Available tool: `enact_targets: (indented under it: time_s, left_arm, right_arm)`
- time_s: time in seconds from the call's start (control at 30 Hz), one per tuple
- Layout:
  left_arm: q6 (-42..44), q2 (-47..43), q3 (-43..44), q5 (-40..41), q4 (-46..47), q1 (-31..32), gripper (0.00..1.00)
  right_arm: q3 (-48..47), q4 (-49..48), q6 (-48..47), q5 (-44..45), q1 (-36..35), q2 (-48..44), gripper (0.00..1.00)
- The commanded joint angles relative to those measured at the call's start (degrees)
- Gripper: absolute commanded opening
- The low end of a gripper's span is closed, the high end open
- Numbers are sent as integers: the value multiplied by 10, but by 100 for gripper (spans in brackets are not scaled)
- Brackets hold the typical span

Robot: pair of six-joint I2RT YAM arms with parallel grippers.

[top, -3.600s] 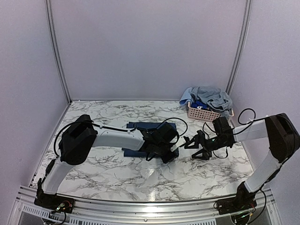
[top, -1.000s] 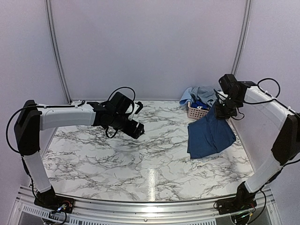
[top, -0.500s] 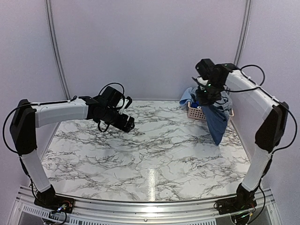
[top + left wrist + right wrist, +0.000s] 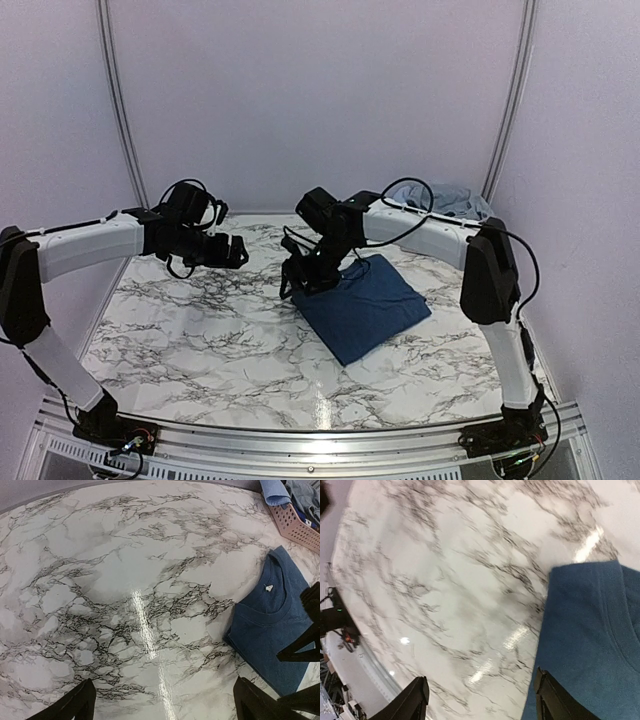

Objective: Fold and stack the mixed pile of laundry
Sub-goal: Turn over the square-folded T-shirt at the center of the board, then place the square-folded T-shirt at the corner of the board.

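A dark blue shirt (image 4: 362,305) lies flat on the marble table (image 4: 200,330), its collar toward the back. In the left wrist view the shirt (image 4: 270,625) sits at the right. My right gripper (image 4: 298,283) hovers at the shirt's left edge, open, with nothing between its fingers; in its own view one fingertip (image 4: 551,700) hangs over the shirt (image 4: 590,630). The rest of the mixed laundry pile (image 4: 455,198) sits at the back right, partly hidden by the right arm. My left gripper (image 4: 238,260) is open over bare table at the left, well apart from the shirt.
The pink perforated basket (image 4: 294,526) holds light-blue and grey garments (image 4: 295,491) at the back right corner. White walls close the table on three sides. The arms' base rail (image 4: 300,450) runs along the near edge.
The right arm swung the blue shirt from beside the basket to the table's middle, laid it flat and let go. The left arm drew back to the left.
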State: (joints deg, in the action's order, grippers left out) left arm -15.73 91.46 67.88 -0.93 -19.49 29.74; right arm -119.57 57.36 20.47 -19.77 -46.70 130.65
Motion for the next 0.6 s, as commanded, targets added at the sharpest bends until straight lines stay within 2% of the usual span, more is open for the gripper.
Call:
enact_targets:
  time_s: [0.0, 0.1, 0.27, 0.4, 0.57]
  left_arm:
    - [-47, -32, -20, -82, 47, -12, 99]
    - [-58, -22, -24, -159, 73, -5, 99]
    - [-49, 17, 3, -174, 103, 68, 99]
    - [-48, 82, 43, -195, 104, 115, 99]
    - [-73, 116, 59, -168, 108, 122, 99]
  right_arm:
    - [22, -122, 10, -134, 65, -98, 69]
    - [132, -164, -8, -133, 143, -152, 67]
    - [233, -176, -72, -87, 227, -162, 62]
    - [251, -172, -101, -65, 245, -131, 59]
    - [312, -174, -114, -30, 244, -121, 57]
